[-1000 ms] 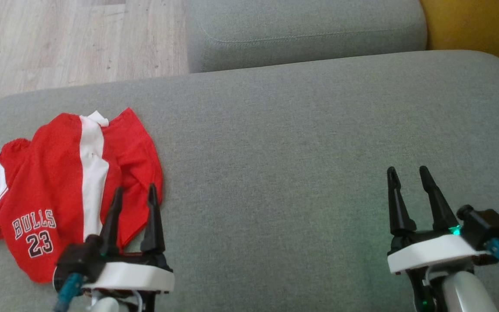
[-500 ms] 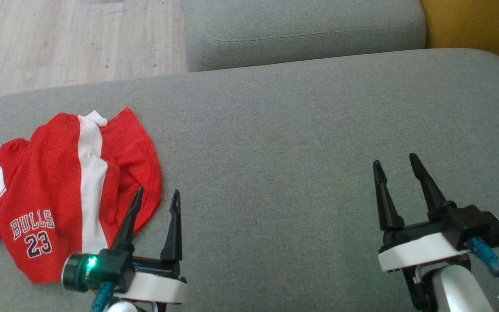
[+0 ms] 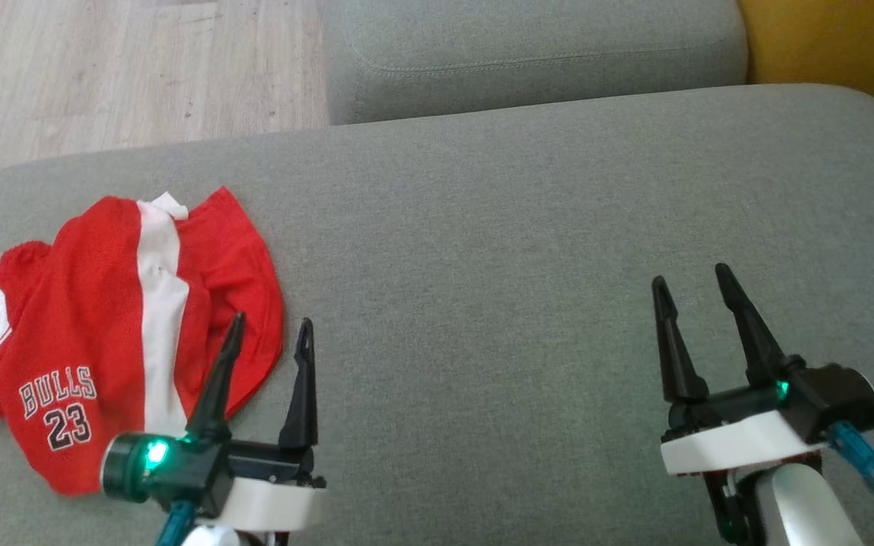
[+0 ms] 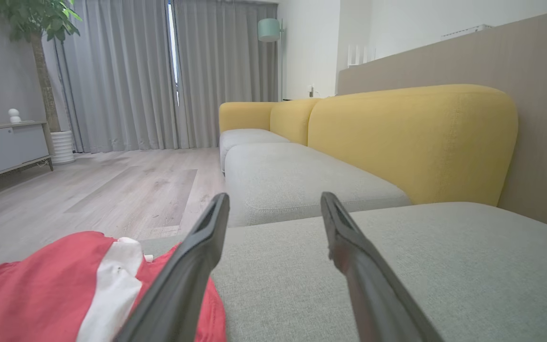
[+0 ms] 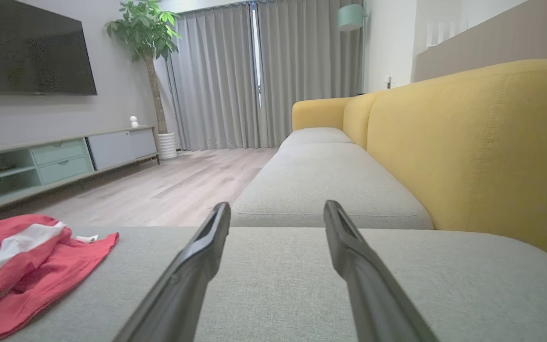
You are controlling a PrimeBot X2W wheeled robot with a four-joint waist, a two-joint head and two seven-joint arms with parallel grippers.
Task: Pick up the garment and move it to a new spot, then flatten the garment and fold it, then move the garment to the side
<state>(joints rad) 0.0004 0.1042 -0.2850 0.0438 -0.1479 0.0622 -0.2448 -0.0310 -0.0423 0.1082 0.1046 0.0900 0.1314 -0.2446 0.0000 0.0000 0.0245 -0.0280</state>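
The garment [image 3: 95,334] is a red jersey with a white stripe and "BULLS 23" on it, lying rumpled at the left of the grey sofa cushion [image 3: 498,250]. My left gripper [image 3: 270,327] is open at the jersey's right hem, one finger over the red cloth, nothing between the fingers. In the left wrist view the garment [image 4: 55,289] lies low at the left beside the open left gripper [image 4: 273,197]. My right gripper [image 3: 691,274] stands open over bare cushion at the right. The right wrist view has the garment [image 5: 26,266] far left of the open right gripper [image 5: 276,205].
A second grey cushion [image 3: 528,53] adjoins at the back, with wood floor [image 3: 118,68] past the left edge. A yellow sofa backrest [image 5: 482,142] runs along the right side. A TV cabinet [image 5: 60,156] and a potted plant [image 5: 147,33] stand across the room.
My left gripper has shifted right, from over the jersey to its right hem, and its wrist has rolled. My right gripper has edged left and forward. The jersey lies as before.
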